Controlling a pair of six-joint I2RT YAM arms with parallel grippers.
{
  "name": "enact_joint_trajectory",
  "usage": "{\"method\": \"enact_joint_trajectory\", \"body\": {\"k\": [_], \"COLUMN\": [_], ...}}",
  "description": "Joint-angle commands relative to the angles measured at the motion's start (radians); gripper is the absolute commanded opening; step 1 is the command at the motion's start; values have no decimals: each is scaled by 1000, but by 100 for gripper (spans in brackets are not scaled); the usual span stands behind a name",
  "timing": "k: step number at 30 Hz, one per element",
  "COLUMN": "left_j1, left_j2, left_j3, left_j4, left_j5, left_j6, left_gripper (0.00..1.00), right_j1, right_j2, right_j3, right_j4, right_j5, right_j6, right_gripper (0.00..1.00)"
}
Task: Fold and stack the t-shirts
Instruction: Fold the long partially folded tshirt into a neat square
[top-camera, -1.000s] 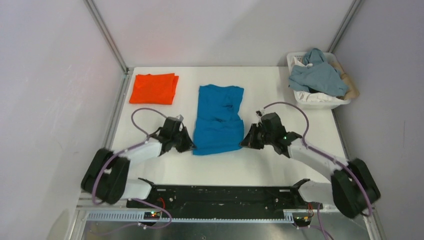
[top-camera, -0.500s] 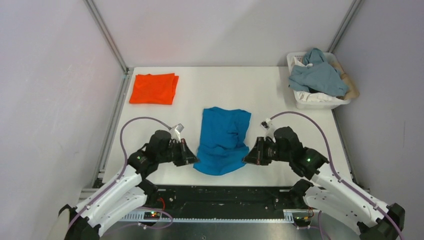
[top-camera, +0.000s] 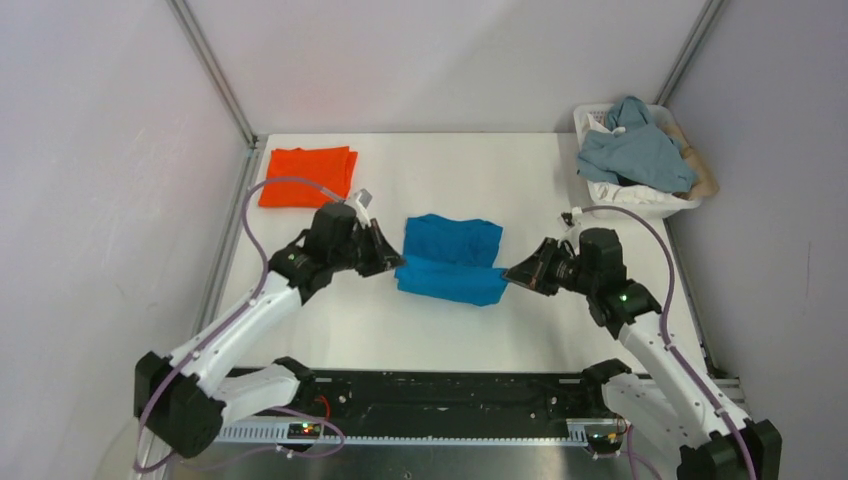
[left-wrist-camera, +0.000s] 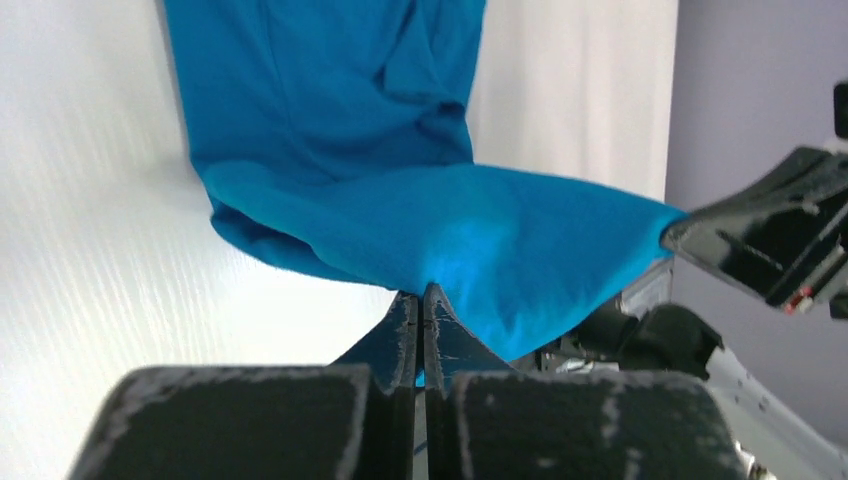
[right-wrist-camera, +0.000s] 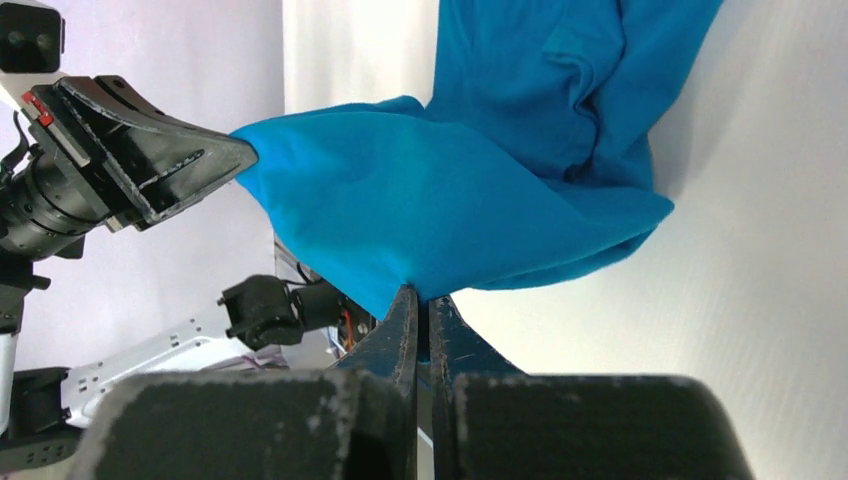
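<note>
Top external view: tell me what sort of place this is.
Probably a robotics lab cell for laundry folding. A white table is boxed in by plain panels on metal posts, two robot arms are bolted at its near edge, and a basket of clothes sits at the far right corner.

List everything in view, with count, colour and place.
blue t-shirt: one, bright blue, table centre, near edge lifted and doubled over
orange t-shirt: one, bright orange, folded, far left of table
basket: one, white, far right corner
clothes in basket: heap, grey-blue on top
table: one, white
left fingers: two, black, shut on blue t-shirt's left edge
right fingers: two, black, shut on its right edge
</note>
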Motion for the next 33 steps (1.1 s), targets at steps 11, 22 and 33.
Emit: {"method": "enact_joint_trajectory", "body": {"k": [11,22,33], "left_j1": [133,176,212], "left_j2": [424,718,922], "left_j3": [331,503,690], "left_j4": [33,33,31], "left_j5": [-33,24,0], "left_j6": [85,107,111], "left_gripper": [0,0,66], "right_j1": [-152,-181,-209], "right_j2": [319,653,939], "right_j3": [159,264,433], "right_j4": [238,335,395], "right_j5": [-27,-34,0], "right_j6": [-12,-11,24], "right_gripper": [0,0,60]}}
